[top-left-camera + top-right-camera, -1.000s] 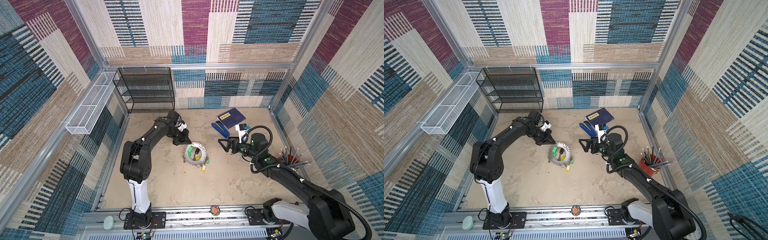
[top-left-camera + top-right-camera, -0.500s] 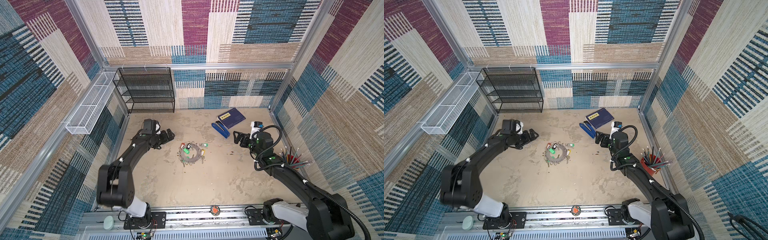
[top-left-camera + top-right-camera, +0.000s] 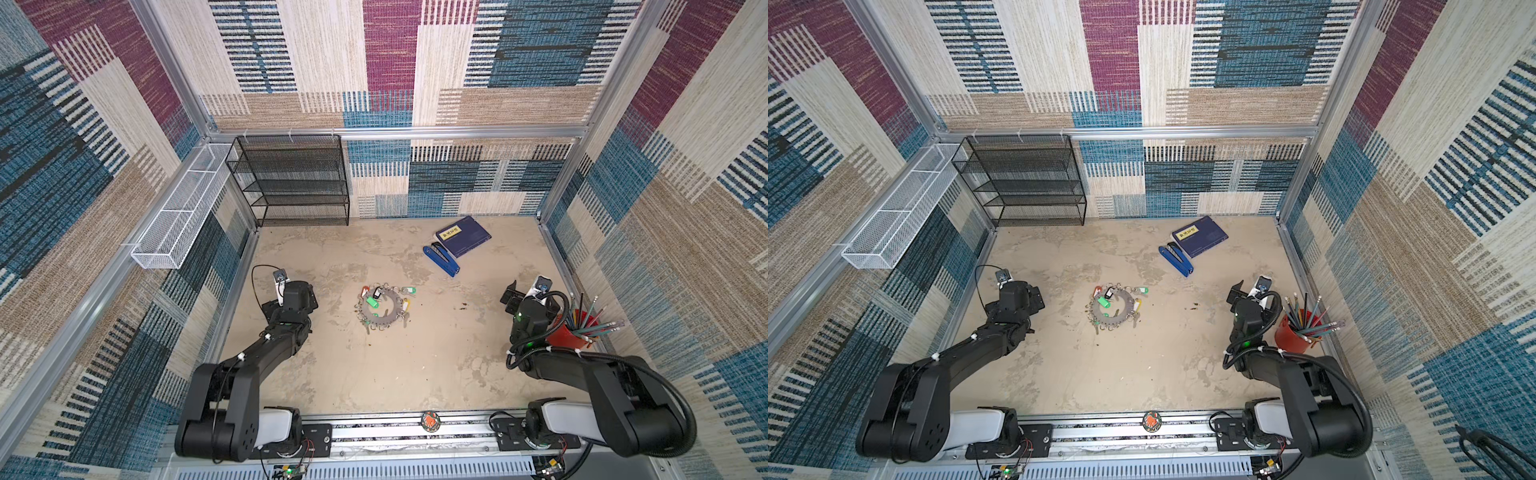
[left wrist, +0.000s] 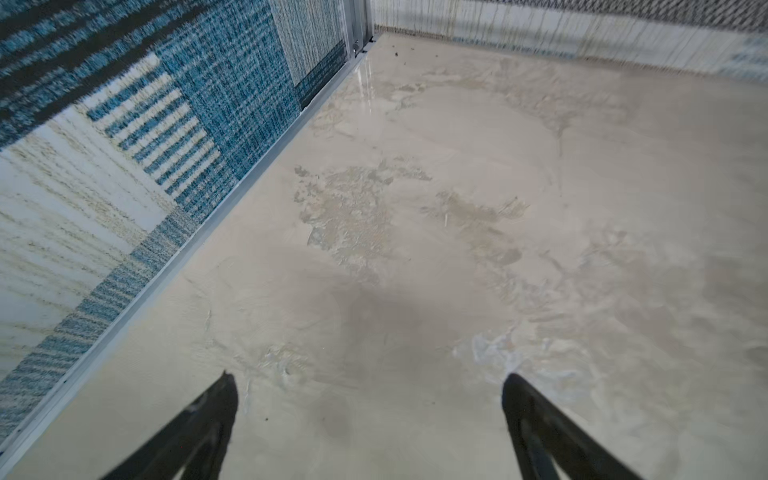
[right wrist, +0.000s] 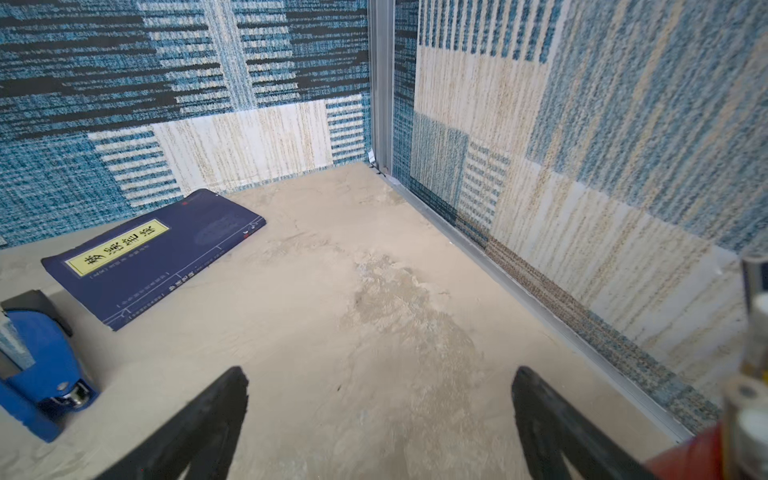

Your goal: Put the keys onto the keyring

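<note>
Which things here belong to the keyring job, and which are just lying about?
Job: keyring; green-tagged key; black-tagged key.
Lying about: blue book; blue stapler; red pencil cup; black mesh shelf; white wire basket.

keys too small to distinguish — stapler edge-cropped

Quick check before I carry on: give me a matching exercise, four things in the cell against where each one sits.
Things
1. keyring
2. stapler
3. pencil cup
4. mesh shelf

Places
A. against the back wall, at its left end
B. beside the blue book
C. middle of the floor
D. against the right wall

Pairs: 1-C, 2-B, 3-D, 4-A
</note>
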Controlling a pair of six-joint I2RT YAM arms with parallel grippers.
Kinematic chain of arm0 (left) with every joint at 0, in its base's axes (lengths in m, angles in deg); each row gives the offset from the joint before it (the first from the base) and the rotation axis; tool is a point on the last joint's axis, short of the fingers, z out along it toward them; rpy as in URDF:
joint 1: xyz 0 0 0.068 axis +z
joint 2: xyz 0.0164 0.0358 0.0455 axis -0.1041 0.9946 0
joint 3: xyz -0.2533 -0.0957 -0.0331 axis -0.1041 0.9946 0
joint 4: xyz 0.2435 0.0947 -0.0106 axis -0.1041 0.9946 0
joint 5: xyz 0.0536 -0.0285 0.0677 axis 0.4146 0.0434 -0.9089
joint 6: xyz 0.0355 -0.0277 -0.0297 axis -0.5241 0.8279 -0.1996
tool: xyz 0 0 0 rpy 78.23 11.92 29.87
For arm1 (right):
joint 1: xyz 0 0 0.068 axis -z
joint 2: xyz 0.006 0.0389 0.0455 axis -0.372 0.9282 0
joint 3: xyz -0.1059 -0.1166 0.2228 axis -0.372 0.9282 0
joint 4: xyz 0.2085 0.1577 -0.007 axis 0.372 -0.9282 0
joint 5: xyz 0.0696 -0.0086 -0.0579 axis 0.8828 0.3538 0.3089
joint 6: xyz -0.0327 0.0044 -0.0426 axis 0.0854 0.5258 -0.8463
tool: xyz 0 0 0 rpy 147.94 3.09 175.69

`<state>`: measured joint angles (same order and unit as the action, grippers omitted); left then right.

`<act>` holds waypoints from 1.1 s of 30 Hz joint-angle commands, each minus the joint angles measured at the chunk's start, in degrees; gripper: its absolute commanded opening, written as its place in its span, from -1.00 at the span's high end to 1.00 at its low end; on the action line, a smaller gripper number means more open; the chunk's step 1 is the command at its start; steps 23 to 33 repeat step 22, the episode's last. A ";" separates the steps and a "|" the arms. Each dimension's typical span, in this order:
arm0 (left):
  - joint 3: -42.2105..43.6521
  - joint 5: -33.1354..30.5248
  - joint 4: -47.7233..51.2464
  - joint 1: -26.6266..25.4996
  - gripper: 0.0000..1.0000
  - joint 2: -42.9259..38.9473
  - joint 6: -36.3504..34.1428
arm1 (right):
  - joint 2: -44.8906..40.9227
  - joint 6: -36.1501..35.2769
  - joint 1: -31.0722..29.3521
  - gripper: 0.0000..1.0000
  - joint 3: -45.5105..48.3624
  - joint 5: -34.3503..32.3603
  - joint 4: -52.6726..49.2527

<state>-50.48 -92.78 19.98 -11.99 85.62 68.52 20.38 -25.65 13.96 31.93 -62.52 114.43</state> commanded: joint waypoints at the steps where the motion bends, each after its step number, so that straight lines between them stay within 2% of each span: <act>1: 7.82 5.58 -26.19 1.47 -0.97 1.45 -8.75 | 5.95 -5.35 0.40 -0.99 3.77 7.46 26.88; 2: 9.60 7.87 -33.64 2.82 -0.96 4.23 -9.45 | 7.64 -7.18 0.58 -0.99 3.85 10.42 28.99; 3: 10.68 14.42 -37.73 3.31 -1.00 5.72 -11.32 | 6.93 -7.37 0.77 -0.99 2.87 14.69 24.68; 4: 10.26 19.90 -36.42 3.88 -0.98 7.35 -12.64 | 6.82 -7.51 1.95 -0.99 1.87 19.45 22.26; 5: 8.66 18.78 -39.32 3.94 -0.97 10.66 -13.35 | 8.11 -5.41 4.93 -0.98 1.80 25.05 22.24; 6: 7.11 18.97 -36.07 4.21 -0.96 10.14 -12.86 | 11.39 -3.05 7.45 -0.99 2.14 27.41 27.23; 7: 5.42 17.50 -28.28 4.30 -0.97 7.79 -11.09 | 12.08 -2.14 8.70 -0.99 2.62 28.94 28.06; 8: 4.74 17.17 -26.56 4.52 -0.98 7.91 -10.83 | 9.26 -2.05 8.73 -0.99 1.08 29.85 20.03; 10: 6.22 17.55 -34.12 4.10 -0.98 10.16 -12.68 | 11.71 -2.83 8.71 -0.99 0.86 30.30 24.80; 12: 4.64 18.93 -28.33 4.04 -0.98 8.73 -12.54 | 9.86 -2.58 8.72 -0.99 0.26 30.14 20.17; 13: 4.18 18.36 -27.90 3.76 -0.99 8.99 -12.81 | 10.89 -2.60 8.73 -0.99 0.62 30.08 23.01; 15: 5.14 18.62 -31.68 3.74 -0.99 10.01 -13.32 | 10.34 -2.58 8.65 -0.99 0.41 30.09 21.19; 20: 3.05 22.58 -26.87 5.14 -0.99 10.02 -12.62 | 10.67 -2.85 8.48 -0.99 0.42 29.92 22.11; 33: 3.61 22.42 -28.12 5.14 -0.99 9.87 -12.67 | 10.66 -2.77 8.46 -0.99 0.50 29.95 22.25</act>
